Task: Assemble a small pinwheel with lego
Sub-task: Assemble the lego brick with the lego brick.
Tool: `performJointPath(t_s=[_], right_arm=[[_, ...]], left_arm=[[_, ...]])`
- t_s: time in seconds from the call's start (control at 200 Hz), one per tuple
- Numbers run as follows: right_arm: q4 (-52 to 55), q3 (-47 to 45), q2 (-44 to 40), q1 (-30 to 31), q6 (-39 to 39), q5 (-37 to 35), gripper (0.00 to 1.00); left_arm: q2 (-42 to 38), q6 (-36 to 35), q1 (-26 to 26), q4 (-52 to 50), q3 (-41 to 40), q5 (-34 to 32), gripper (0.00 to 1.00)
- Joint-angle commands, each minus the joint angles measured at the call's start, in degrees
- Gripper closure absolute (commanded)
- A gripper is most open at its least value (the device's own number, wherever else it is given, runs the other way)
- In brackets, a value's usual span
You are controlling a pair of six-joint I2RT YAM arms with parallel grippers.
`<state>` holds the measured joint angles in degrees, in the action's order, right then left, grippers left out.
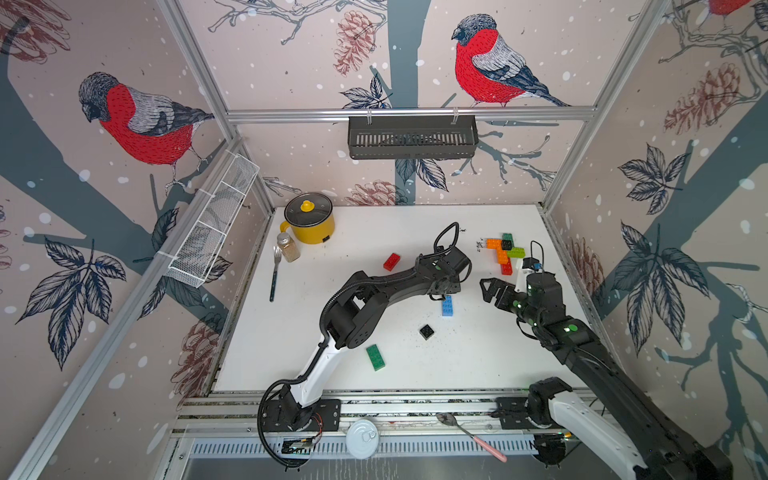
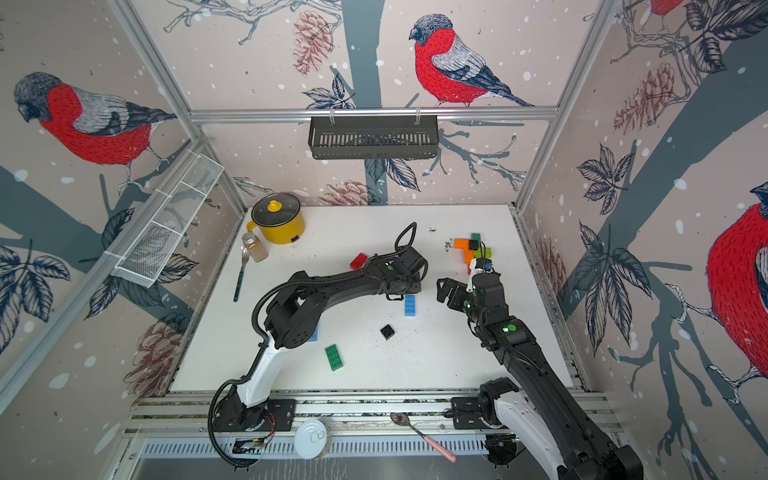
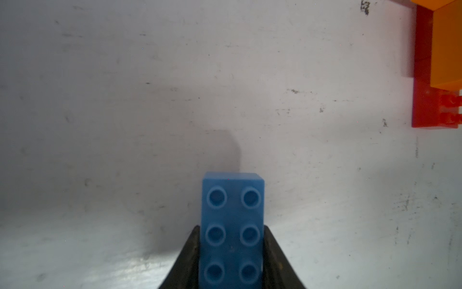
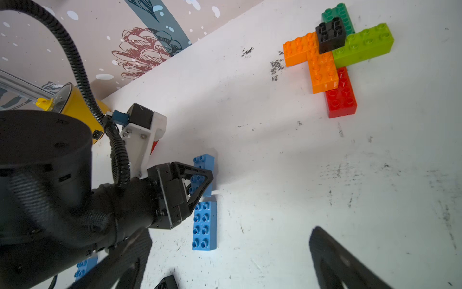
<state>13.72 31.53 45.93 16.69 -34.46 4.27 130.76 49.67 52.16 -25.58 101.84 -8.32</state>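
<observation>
In both top views the half-built pinwheel point(image 1: 505, 251) sits by the white table's point(image 1: 291, 311) far right edge, with bare room mid-table. Left wrist: left gripper point(image 3: 232, 227) pinching a blue brick point(image 3: 232, 197), studs facing the camera. Right wrist adds a second blue brick point(image 4: 204, 225) lying just beside it — right gripper point(image 4: 231, 232) spread wide.

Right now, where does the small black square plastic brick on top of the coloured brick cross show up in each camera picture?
Both top views: small black square plastic brick sits at the hub of the coloured brick cross, beyond both grippers.
Left wrist: not in it.
Right wrist: atop the cross's hub.
Shared landmark: the orange oblong plastic brick beside it, visible in all four.
</observation>
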Motion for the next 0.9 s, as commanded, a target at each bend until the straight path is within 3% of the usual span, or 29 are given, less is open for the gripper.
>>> performJointPath(t_s=[0.0, 0.185, 0.495, 0.895], right_arm=[[-0.09, -0.15, 0.05, 0.0, 0.78, 1.45, 0.0], [-0.04, -0.65, -0.04, -0.01, 1.14, 1.68, 0.0], [-0.69, -1.21, 0.04, 0.01, 1.41, 2.89, 0.0], [-0.83, -1.73, -0.14, -0.01, 1.76, 4.69, 0.01]], left_arm=[[1.53, 0.78, -0.05, -2.18, 1.46, -1.72, 0.78], [2.41, 1.75, 0.4, -3.41, 1.54, -1.63, 0.75], [0.89, 2.8, 1.4, -2.29, -1.2, -0.83, 0.59], [0.63, 5.09, 2.22, -4.91, -0.85, -3.41, 0.59]])
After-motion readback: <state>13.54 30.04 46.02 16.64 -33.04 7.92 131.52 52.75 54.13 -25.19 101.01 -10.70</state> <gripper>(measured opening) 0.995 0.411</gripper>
